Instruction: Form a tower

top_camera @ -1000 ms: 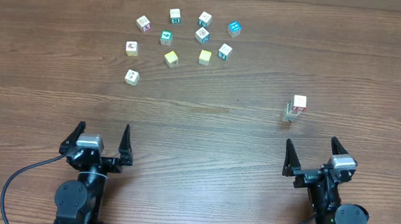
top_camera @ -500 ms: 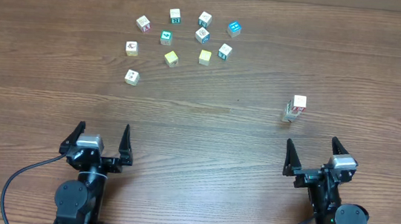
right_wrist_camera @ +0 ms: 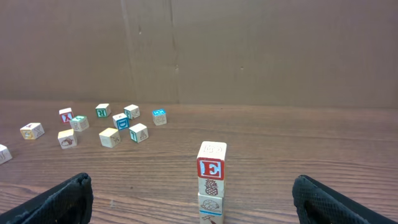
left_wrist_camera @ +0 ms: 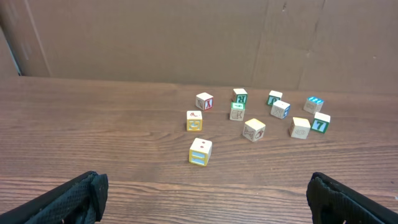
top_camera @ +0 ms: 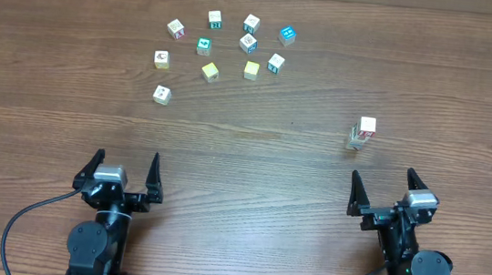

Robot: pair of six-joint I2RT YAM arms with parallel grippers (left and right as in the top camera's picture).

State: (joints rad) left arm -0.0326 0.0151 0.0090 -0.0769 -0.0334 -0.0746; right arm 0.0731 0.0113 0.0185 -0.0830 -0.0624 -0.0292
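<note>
Tower (right_wrist_camera: 211,182) slim, upright, red E uppermost | left pincer (top_camera: 127,157) released | right pincer (top_camera: 383,175) released

The brown wooden table (top_camera: 252,166) carries eleven loose cubes (top_camera: 248,43), scattered in one group on its far left part. On the right side the tower (top_camera: 360,136) stands upright and alone, well apart from them.

Tower (top_camera: 361,134) right, loose cubes (top_camera: 248,43) far left
</note>
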